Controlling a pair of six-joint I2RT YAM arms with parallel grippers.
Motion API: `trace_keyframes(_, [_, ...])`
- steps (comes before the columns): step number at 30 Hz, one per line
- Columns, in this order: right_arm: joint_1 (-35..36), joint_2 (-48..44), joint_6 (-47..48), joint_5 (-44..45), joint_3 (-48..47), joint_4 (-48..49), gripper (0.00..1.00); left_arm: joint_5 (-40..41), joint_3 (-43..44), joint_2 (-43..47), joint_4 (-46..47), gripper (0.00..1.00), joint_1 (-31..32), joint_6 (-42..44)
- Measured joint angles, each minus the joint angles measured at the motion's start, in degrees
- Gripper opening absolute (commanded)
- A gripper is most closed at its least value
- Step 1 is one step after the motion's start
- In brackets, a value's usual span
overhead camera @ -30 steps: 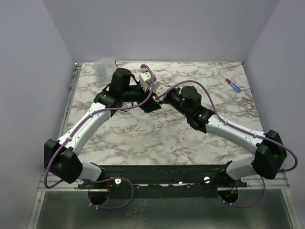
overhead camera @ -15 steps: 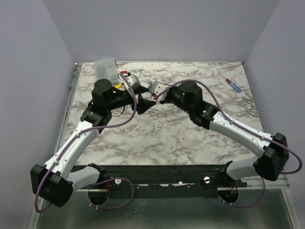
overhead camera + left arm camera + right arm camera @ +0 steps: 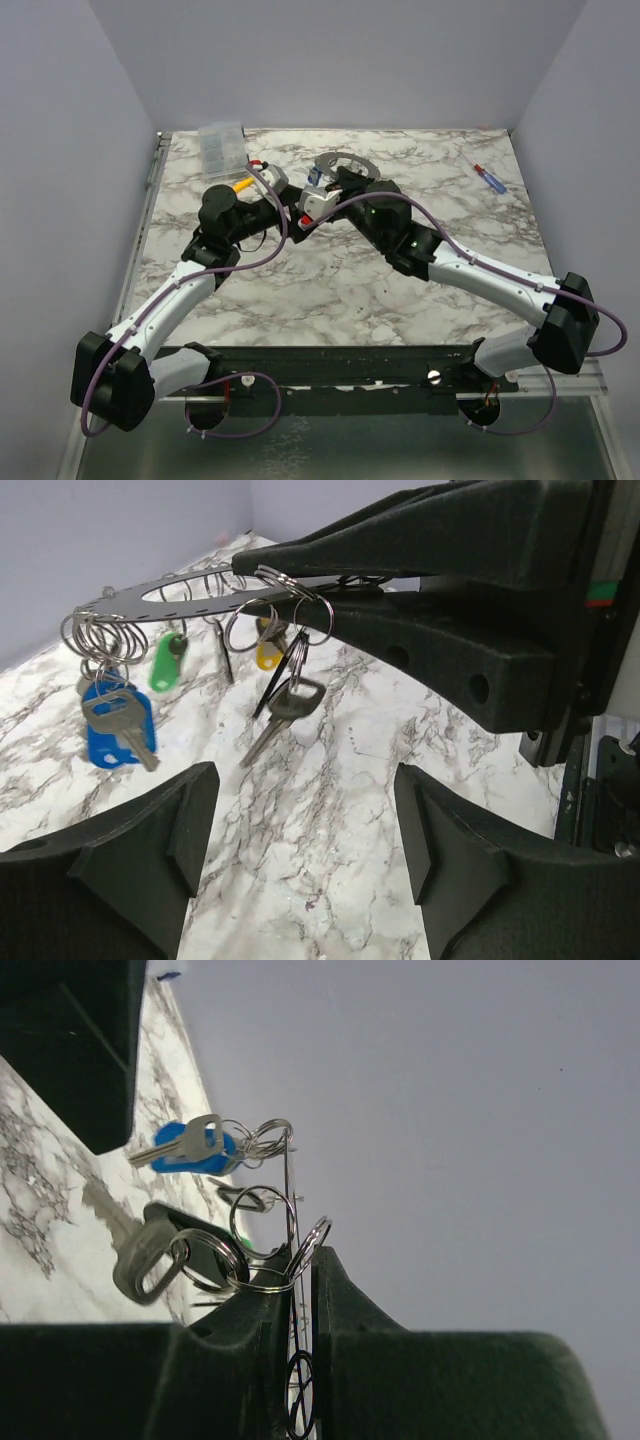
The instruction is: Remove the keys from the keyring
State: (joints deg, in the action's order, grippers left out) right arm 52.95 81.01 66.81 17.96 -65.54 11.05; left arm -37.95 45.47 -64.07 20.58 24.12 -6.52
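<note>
The keyring is a flat grey metal ring, held level above the table at the back centre. My right gripper is shut on its near edge; in the right wrist view the ring stands edge-on between the closed fingers. Small split rings hang from it with keys: a blue-tagged key, a green tag, a yellow tag and a plain silver key. My left gripper is open and empty, just left of and below the ring; its fingers frame bare marble.
A clear plastic box stands at the back left corner. A red-and-blue screwdriver lies at the back right. A yellow-handled screwdriver lies by the left wrist. Grey walls close the table on three sides.
The left arm has risen a little and turned, and its gripper is still right beside the right gripper. The right gripper has risen a little and turned, and the ring now shows in the top view.
</note>
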Motion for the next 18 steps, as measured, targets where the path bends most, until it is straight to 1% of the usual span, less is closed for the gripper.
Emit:
trace_keyframes(3, [0.0,0.0,-0.5,0.3,-0.7,-2.4,0.01,0.1,-1.4,0.3,2.0,0.72,0.0,-0.5])
trace_keyframes(8, [0.0,0.0,-4.2,-2.6,-5.4,-12.6,0.01,-0.4,-3.5,1.0,6.0,0.69,0.0,-1.4])
trace_keyframes(11, [0.0,0.0,-6.6,-5.1,-8.9,-16.8,0.01,-0.9,-4.2,1.0,8.3,0.66,0.0,-1.8])
trace_keyframes(15, [0.0,0.1,-9.5,-7.8,-12.7,-20.5,0.01,-1.5,-5.5,1.4,12.2,0.63,0.0,-2.6])
trace_keyframes(18, [0.0,0.5,-11.1,-9.4,-14.4,-22.0,0.01,-2.6,-6.6,2.4,14.1,0.64,0.5,-3.1])
